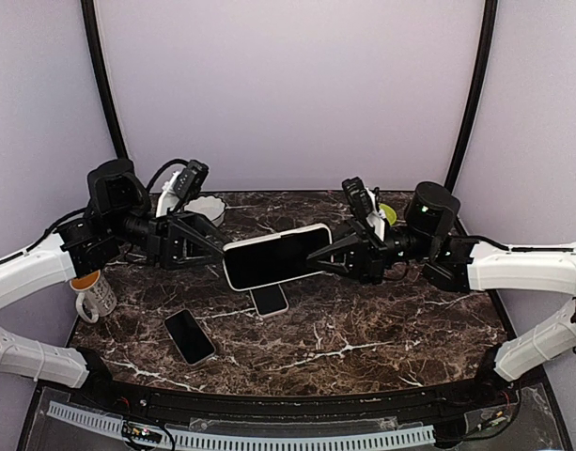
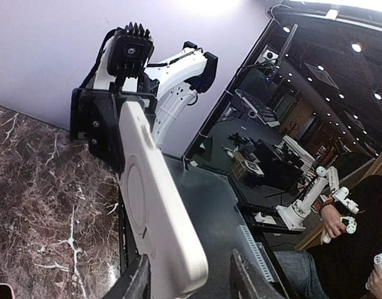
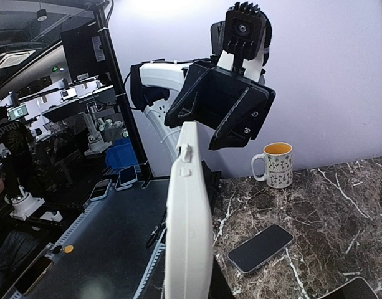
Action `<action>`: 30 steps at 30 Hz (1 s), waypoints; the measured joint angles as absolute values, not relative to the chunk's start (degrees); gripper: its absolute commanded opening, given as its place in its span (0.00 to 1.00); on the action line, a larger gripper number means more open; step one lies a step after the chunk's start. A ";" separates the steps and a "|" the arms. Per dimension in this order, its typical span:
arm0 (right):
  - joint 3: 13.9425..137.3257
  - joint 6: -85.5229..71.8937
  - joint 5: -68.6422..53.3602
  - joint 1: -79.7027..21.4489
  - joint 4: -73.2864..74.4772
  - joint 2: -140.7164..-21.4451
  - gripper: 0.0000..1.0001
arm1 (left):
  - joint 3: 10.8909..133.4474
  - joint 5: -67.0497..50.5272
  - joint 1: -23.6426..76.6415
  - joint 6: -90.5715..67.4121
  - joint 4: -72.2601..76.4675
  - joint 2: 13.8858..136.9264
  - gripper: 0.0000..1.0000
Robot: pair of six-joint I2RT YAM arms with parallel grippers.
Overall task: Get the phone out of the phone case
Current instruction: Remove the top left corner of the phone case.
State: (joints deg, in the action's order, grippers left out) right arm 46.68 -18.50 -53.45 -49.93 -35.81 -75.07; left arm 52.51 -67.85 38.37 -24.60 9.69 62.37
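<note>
The phone in its white case [image 1: 276, 256] is held in mid-air above the table's middle, screen toward the top camera. My right gripper [image 1: 336, 254] is shut on its right end. In the right wrist view the case [image 3: 189, 218] stands edge-on and hides most of my fingers. My left gripper [image 1: 215, 252] is at the case's left end. In the left wrist view [image 2: 191, 274] the case back [image 2: 150, 193] lies between the spread fingers. One finger [image 2: 136, 281] touches it and the other stands apart.
A second phone [image 1: 269, 299] lies on the marble table [image 1: 381, 329] under the held one. A dark phone [image 1: 189, 335] lies front left, also in the right wrist view [image 3: 260, 248]. A mug [image 1: 93, 294] stands at the left edge and a white bowl [image 1: 205, 209] at the back.
</note>
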 measured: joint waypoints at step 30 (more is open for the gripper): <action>48.25 -4.60 -52.60 -50.35 -29.43 -74.54 0.00 | 50.30 -68.18 38.94 -25.08 12.60 62.57 0.16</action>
